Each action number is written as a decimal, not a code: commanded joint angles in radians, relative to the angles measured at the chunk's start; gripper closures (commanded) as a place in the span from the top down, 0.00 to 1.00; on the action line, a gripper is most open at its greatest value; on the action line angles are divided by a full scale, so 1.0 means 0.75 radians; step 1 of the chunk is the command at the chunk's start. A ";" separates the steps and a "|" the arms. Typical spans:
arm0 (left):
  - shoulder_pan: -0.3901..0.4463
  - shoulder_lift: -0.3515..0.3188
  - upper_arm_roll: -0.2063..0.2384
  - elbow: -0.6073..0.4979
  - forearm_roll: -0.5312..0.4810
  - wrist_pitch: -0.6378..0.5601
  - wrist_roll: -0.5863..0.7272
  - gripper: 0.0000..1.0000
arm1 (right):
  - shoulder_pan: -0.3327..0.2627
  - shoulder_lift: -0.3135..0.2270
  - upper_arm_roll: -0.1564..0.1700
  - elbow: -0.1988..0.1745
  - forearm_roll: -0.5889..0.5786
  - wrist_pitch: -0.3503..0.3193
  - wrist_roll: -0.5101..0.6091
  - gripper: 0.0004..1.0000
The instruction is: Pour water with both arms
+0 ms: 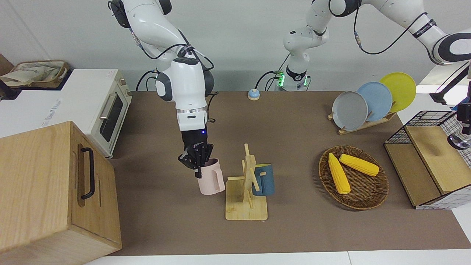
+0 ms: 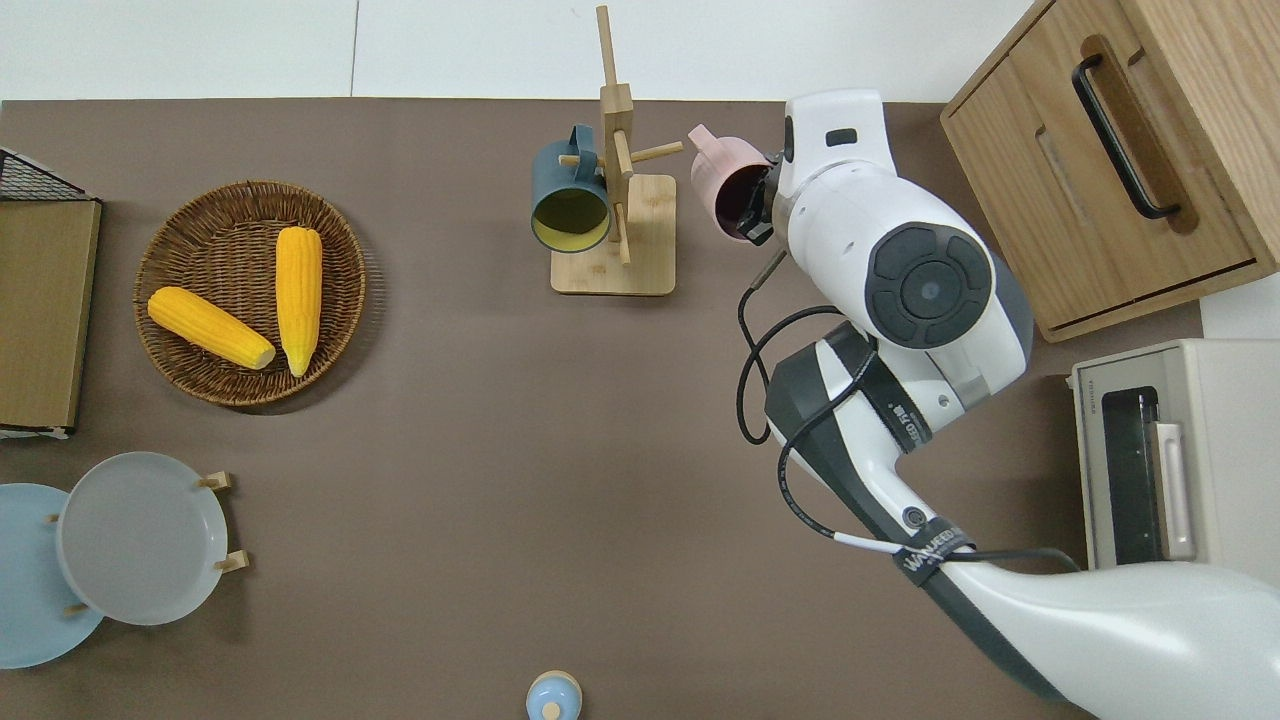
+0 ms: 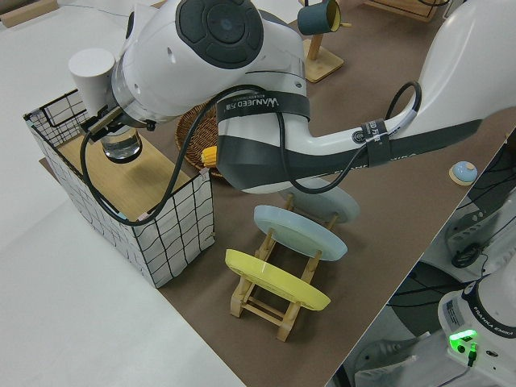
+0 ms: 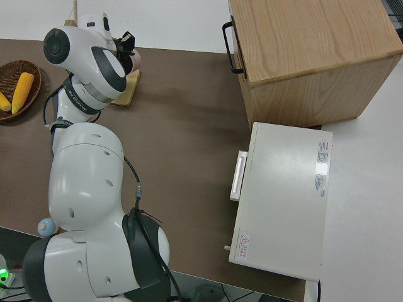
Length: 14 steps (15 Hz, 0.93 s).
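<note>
My right gripper (image 1: 198, 170) (image 2: 752, 210) is shut on the rim of a pink mug (image 1: 211, 178) (image 2: 718, 178), one finger inside the opening. The mug hangs slightly tilted beside a wooden mug rack (image 1: 245, 200) (image 2: 615, 235), clear of the table. A dark blue mug (image 1: 264, 179) (image 2: 570, 205) hangs on the rack. At the left arm's end of the table, my left gripper (image 1: 464, 127) (image 3: 111, 127) holds a clear glass (image 1: 457, 141) (image 3: 122, 147) over a wire-framed wooden box (image 1: 428, 162) (image 3: 133, 205).
A wicker basket (image 1: 368, 206) with two corn cobs (image 1: 338, 173) lies near the box. Three plates (image 1: 368, 103) stand in a rack nearer the robots. A wooden cabinet (image 1: 44, 191) and a toaster oven (image 1: 106, 110) stand at the right arm's end. A small blue knob (image 1: 253, 94) sits near the bases.
</note>
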<state>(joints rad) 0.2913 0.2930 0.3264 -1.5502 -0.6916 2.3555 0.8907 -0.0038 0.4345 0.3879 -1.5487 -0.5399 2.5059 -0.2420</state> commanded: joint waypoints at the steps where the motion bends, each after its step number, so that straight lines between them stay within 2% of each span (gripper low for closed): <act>1: -0.014 -0.033 0.017 0.018 0.028 -0.036 -0.040 0.00 | -0.073 -0.111 0.023 -0.097 -0.016 -0.062 0.012 0.01; 5: -0.014 -0.084 0.007 0.018 0.124 -0.068 -0.124 0.00 | -0.095 -0.156 0.021 -0.101 -0.014 -0.134 -0.005 0.01; 8: -0.045 -0.123 0.005 0.018 0.212 -0.109 -0.228 0.00 | -0.144 -0.211 0.021 -0.115 0.004 -0.218 0.004 0.01; 10: -0.061 -0.145 0.005 0.018 0.243 -0.130 -0.259 0.00 | -0.161 -0.250 0.017 -0.115 0.136 -0.297 0.004 0.01; 14: -0.094 -0.202 0.003 0.013 0.337 -0.189 -0.373 0.00 | -0.161 -0.315 -0.020 -0.111 0.276 -0.424 0.010 0.01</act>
<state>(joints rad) 0.2450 0.1920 0.3226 -1.5490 -0.4975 2.2558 0.6890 -0.1089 0.2633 0.3792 -1.5945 -0.4123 2.2486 -0.2437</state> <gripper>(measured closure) 0.348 0.947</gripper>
